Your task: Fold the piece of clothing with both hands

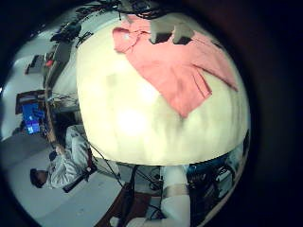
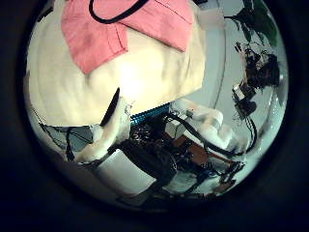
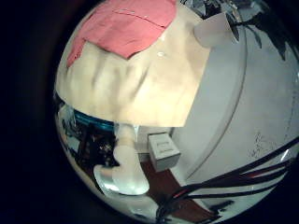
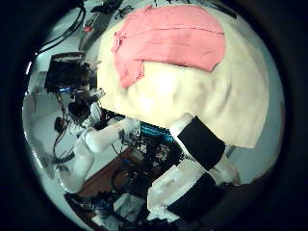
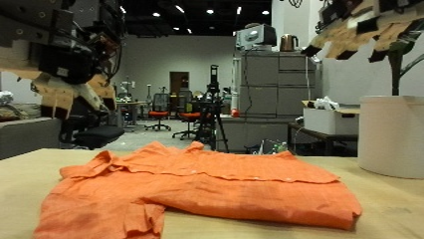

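- Shirt [image 5: 199, 189] is orange and lies spread flat on the pale table [image 5: 384, 199], collar toward the left end, one sleeve hanging down toward the near edge.
- Left hand [image 5: 60, 55] hangs up in the air above the sleeve side, well clear of the cloth, fingers relaxed and holding nothing.
- Right hand [image 5: 364, 28] is up high over the other end, also well apart from the shirt, fingers loosely spread and empty.
- White cylinder [image 5: 394, 134] stands on the table just past the shirt, under the right hand.

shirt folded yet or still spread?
Mostly spread: the shirt lies flat on the table, collar and sleeves out. Both hands are raised clear of it.
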Robot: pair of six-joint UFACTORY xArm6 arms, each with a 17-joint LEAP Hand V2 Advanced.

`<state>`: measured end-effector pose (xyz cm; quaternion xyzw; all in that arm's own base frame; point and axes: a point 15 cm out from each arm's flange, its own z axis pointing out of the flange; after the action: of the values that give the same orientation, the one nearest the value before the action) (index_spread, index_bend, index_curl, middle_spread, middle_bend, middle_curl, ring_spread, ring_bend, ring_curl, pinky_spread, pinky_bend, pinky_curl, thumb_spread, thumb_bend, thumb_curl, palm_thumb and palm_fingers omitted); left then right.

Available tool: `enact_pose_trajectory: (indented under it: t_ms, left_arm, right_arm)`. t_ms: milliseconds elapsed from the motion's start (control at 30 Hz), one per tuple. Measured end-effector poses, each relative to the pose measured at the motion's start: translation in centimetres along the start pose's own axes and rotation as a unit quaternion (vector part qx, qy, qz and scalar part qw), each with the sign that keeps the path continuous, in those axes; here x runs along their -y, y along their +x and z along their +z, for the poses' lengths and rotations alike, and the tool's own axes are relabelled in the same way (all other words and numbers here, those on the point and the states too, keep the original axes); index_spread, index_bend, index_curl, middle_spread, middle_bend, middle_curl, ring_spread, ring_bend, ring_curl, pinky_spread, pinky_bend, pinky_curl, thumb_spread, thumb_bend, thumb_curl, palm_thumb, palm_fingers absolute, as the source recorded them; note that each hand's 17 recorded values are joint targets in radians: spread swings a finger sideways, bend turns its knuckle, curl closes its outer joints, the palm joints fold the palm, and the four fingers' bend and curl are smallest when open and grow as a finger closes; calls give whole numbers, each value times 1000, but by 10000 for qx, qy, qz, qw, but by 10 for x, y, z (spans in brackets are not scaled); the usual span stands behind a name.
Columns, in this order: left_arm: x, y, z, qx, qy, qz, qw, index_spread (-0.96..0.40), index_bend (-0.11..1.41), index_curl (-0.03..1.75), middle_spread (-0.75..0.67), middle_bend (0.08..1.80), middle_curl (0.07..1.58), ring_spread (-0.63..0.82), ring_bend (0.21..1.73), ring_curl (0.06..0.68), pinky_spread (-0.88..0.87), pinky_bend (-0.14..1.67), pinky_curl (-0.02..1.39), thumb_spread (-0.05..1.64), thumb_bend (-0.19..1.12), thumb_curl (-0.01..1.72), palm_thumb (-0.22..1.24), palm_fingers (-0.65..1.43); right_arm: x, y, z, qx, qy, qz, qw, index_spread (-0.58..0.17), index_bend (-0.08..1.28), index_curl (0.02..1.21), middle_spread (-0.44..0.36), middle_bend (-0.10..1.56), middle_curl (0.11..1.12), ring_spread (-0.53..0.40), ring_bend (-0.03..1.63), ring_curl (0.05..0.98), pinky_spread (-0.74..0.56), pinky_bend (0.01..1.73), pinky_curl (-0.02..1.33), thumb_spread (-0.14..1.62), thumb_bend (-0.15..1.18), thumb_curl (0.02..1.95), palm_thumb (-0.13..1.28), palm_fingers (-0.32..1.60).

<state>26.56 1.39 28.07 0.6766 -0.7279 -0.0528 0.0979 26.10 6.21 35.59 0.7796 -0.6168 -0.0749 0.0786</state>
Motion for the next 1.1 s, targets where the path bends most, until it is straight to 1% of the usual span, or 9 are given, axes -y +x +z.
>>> enact_pose_trajectory:
  t_ms: [233,367,533,633,733,833,933,967,1100]
  left_arm:
    - [-5,-6,5,-42,21,-122,9999,94,164,314,174,201,340,423,433,216,377,314,314,1157,-19,313,546,121]
    - [-1,1,11,-1,39,18,10000,87,165,315,171,184,339,400,440,219,357,312,314,1153,-18,315,547,129]
    - [-1,10,31,118,-165,287,9994,85,160,313,165,200,341,387,451,220,335,314,315,1141,-20,317,547,140]
    - [1,9,42,297,-307,444,9981,98,153,310,204,184,335,417,468,225,340,322,318,1137,-23,316,538,112]
    - [9,5,55,500,-402,557,9964,112,154,306,252,150,318,455,478,230,373,352,328,1133,-30,312,505,24]
    - [20,5,67,559,-360,629,9958,121,139,293,266,184,310,476,492,230,404,371,330,1111,-36,300,462,-12]
    - [36,5,82,612,-306,693,9952,134,149,288,343,154,291,503,486,225,420,395,333,1079,-40,291,412,-50]
    - [38,5,87,628,-340,710,9949,135,144,284,310,175,294,507,481,223,428,392,331,1066,-39,290,399,-49]
    - [42,0,103,776,-486,795,9926,143,137,265,335,170,281,526,461,217,436,402,332,1024,-33,288,357,-80]
  right_arm:
    - [-1,1,-2,14,42,-9,10000,-319,173,312,76,186,307,227,292,261,331,251,323,1429,-9,238,583,184]
    - [-2,3,-2,19,48,12,10000,-324,173,312,64,185,307,227,291,260,331,251,322,1425,-8,238,581,185]
    - [0,5,-2,17,58,51,10000,-321,171,311,73,185,308,227,299,260,331,249,320,1424,-7,238,580,188]
    - [0,5,1,19,-15,57,10000,-320,169,309,87,188,308,227,307,260,331,245,319,1424,-7,238,580,192]
    - [0,5,0,19,6,63,10000,-319,170,308,95,188,308,228,310,261,331,245,319,1424,-7,238,580,191]
    - [-1,6,-2,23,35,105,9999,-319,173,310,98,189,309,221,301,258,331,246,319,1423,-7,238,580,190]
    - [0,6,-1,26,26,120,9999,-320,173,311,100,190,310,219,299,256,331,245,318,1423,-7,238,580,192]
    - [0,7,-1,19,14,123,9999,-321,172,311,100,190,310,218,298,256,331,244,318,1423,-7,238,580,193]
    - [1,7,1,18,-10,123,9999,-321,172,312,104,188,312,217,297,255,331,243,318,1423,-8,239,577,193]
